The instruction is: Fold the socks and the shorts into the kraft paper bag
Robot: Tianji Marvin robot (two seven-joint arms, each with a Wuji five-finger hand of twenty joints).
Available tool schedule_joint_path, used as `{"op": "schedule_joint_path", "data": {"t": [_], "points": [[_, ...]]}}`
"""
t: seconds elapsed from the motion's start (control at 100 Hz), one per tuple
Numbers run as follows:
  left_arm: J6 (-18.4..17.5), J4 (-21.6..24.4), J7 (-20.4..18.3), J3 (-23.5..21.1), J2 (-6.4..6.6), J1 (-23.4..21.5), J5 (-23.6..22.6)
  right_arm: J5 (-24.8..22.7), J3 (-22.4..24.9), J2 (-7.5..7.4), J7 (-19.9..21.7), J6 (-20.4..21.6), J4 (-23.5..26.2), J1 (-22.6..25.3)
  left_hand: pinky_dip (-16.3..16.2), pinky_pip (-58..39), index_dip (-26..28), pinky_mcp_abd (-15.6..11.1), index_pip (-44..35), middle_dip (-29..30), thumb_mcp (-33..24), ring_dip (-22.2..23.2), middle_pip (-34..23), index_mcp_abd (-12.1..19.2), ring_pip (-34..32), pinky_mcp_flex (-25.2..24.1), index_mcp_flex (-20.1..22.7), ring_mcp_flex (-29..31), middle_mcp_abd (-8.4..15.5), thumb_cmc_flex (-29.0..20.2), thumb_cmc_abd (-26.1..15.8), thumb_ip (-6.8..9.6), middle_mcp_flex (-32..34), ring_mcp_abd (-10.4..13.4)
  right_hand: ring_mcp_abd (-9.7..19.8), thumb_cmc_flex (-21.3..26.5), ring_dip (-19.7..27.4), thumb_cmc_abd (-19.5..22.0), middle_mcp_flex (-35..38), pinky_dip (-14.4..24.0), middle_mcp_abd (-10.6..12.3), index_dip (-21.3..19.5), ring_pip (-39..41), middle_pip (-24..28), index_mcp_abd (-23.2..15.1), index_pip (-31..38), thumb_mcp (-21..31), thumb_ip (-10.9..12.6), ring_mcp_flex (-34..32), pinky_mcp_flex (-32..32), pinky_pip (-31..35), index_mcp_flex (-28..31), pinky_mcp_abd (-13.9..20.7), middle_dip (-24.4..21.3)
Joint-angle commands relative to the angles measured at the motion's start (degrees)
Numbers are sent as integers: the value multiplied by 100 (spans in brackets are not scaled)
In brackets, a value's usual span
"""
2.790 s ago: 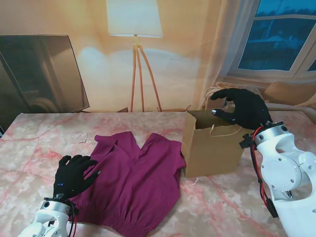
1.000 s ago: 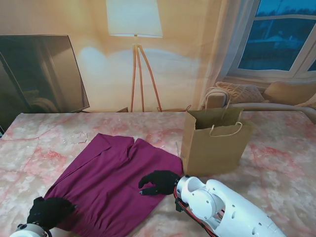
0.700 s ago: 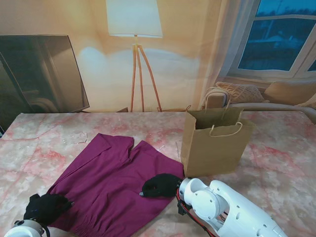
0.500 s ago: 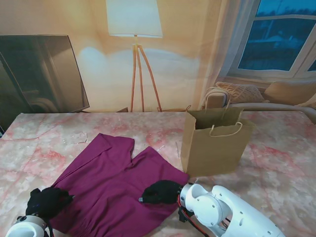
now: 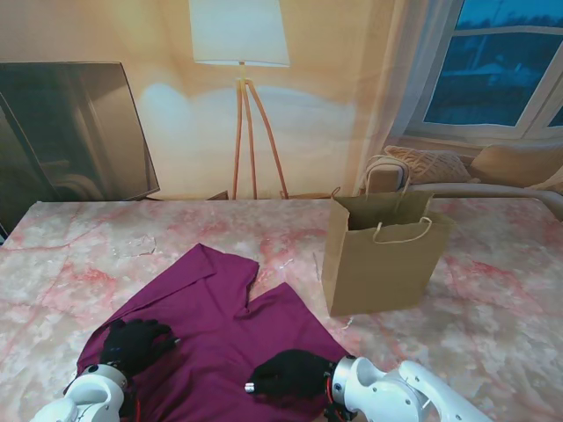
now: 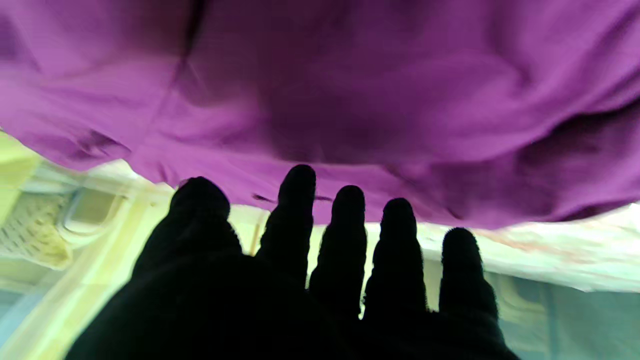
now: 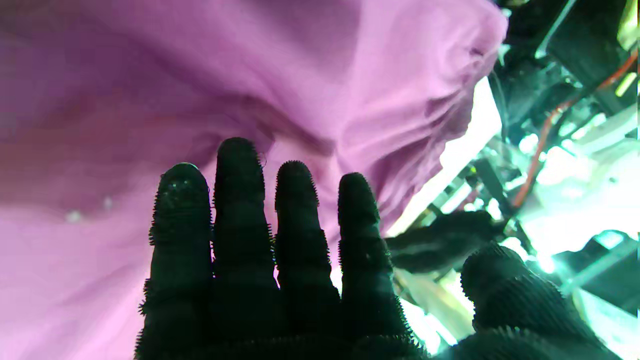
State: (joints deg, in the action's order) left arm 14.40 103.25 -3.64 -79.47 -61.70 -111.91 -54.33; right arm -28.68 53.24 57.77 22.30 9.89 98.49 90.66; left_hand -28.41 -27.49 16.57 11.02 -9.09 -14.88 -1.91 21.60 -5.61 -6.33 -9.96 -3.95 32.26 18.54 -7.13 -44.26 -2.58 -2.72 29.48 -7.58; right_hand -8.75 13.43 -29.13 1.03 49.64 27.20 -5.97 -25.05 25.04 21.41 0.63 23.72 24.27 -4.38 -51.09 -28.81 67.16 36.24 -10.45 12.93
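Note:
The magenta shorts [image 5: 220,316] lie spread on the marble table, legs pointing away from me and waistband at the near edge. My left hand [image 5: 134,345] rests on their left part, with its fingers [image 6: 298,210] stretched out over the purple cloth [image 6: 350,100] and nothing held. On the right part near the waistband, my right hand [image 5: 286,374] lies flat; its fingers [image 7: 240,200] press side by side on the cloth [image 7: 200,75]. The kraft paper bag [image 5: 383,264] stands upright and open, farther off to the right. No socks show.
The pink marble table [image 5: 493,299] runs around the shorts and bag. A small clear scrap [image 5: 134,243] lies at the far left. Beyond the table stand a floor lamp [image 5: 242,105], a dark screen [image 5: 70,132] and a sofa [image 5: 493,167].
The right hand left the bag, came down onto the shorts and slid nearer to me. The shorts were dragged and turned, with their legs now apart. The left hand moved from the waistband corner onto the cloth.

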Motion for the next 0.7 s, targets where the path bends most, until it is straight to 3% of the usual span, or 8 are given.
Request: {"op": "schedule_joint_path", "data": {"t": [0.0,0.11,0.24,0.4,0.55,0.69], "points": [[-41,-43,-95,118,42,97,10,-173,46,74,-377,60,152,135,61,230,-47,-39,49,84,-109,-80,115,72,193,-48,-97,-190,229,56,-33,388,-251,176,-60,83,168,-92,87,-68,239,-112,-176,212,-259,-11,-3,297,119,130,-21,-12,130,142],[-212,-217,-214,282,75,257,93,-438,144,221,-1068,166,208,181,41,428,2,-40,-66,104,-193,-138,88,144,245,-58,78,-179,290,60,-9,410,-186,299,68,-4,269,-519,-44,-240,379,-148,-420,341,-423,53,610,303,393,367,-431,-32,241,196],[-577,-349,-279,373,100,342,237,-653,34,334,-1499,8,157,-60,40,850,43,-135,-158,122,-307,-235,57,208,309,-102,227,-207,345,111,10,415,-94,500,346,-183,566,-817,-517,-577,500,-108,-954,104,-509,-17,1023,262,915,787,-1255,-276,507,108],[-992,-419,-289,482,128,417,231,-523,-344,392,-1480,-308,-134,-585,-85,1209,102,-280,-288,122,-359,-384,29,313,377,-110,432,-255,403,179,-2,408,25,728,834,-237,1143,-903,-1249,-1210,644,-5,-1603,-447,-490,-173,1039,250,1719,1425,-2362,-652,1046,-122],[-1276,-463,-344,537,154,457,224,-302,-870,472,-1476,-548,-670,-1180,-142,1379,150,-359,-398,122,-381,-423,21,422,368,-144,565,-255,448,209,-26,419,63,777,1109,-373,1359,-858,-1523,-1460,781,106,-1757,-757,-392,-324,891,240,2087,1672,-2764,-857,1329,-265],[-1567,-530,-244,484,154,399,242,30,-1452,649,-1612,-712,-1415,-1830,-213,1517,192,-422,-501,120,-423,-446,5,537,345,-121,644,-234,483,205,-15,435,94,817,1282,-601,1466,-684,-1712,-1573,875,159,-1813,-956,-370,-382,582,204,2379,1923,-3033,-995,1497,-357]]}}
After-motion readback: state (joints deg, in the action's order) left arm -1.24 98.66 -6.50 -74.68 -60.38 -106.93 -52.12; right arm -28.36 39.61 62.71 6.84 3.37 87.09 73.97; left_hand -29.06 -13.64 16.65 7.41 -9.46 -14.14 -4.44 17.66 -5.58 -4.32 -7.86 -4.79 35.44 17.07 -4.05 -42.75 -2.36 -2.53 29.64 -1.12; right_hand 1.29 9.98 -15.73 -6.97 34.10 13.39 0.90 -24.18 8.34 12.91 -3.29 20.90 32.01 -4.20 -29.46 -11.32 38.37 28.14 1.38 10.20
